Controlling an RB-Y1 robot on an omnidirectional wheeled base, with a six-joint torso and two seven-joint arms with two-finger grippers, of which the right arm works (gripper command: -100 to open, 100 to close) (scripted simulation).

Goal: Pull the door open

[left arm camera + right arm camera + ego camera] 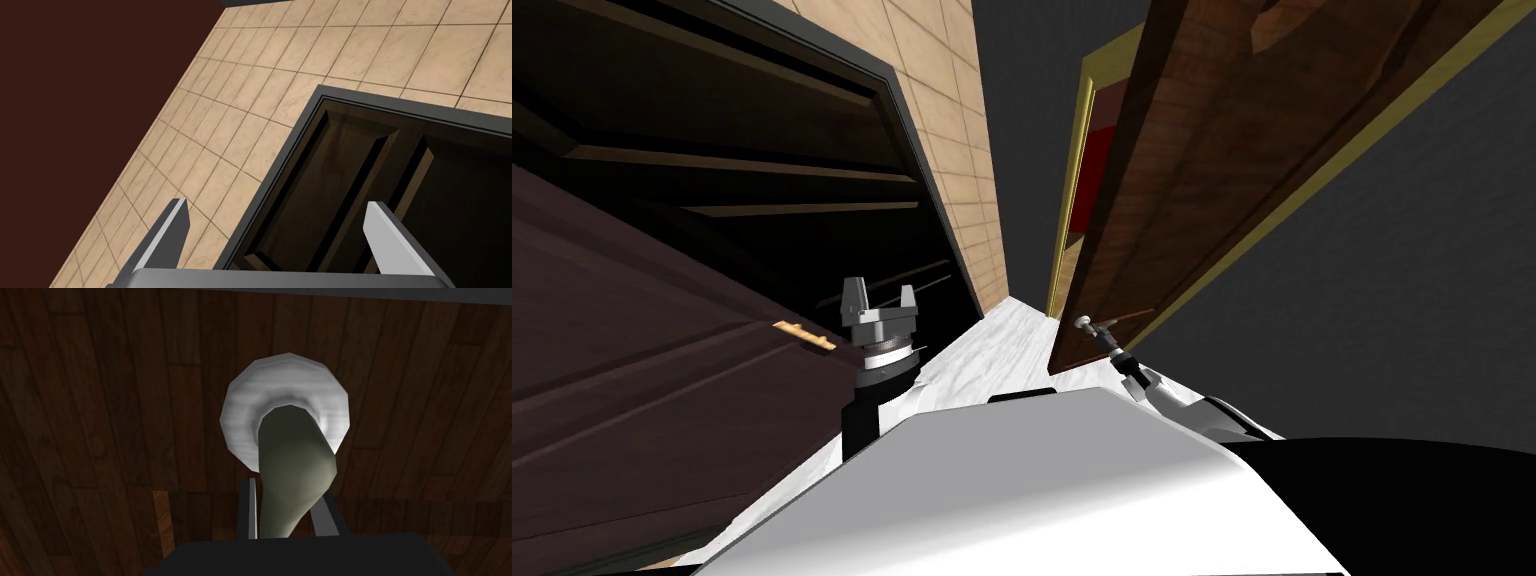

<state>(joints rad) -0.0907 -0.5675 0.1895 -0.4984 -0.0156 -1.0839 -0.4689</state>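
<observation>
While my right gripper (287,510) is clamped on the narrow end of the grey lever handle (295,463) of the brown wooden door (1212,150), which stands ajar on my right, a pull off the door's arc could make the thin fingers slip off. My left gripper (879,300) hovers open on the left, near a dark door (662,400).

The floor (982,350) is white with grey marbled veining, a narrow strip running forward between 2 doors. A dark brown panelled door (632,400) borders it on the left. The lower corner of the reddish-brown wooden door (1152,200) stands over it on the right. A tan tiled wall (962,150) rises along its left side, beyond the dark door.
</observation>
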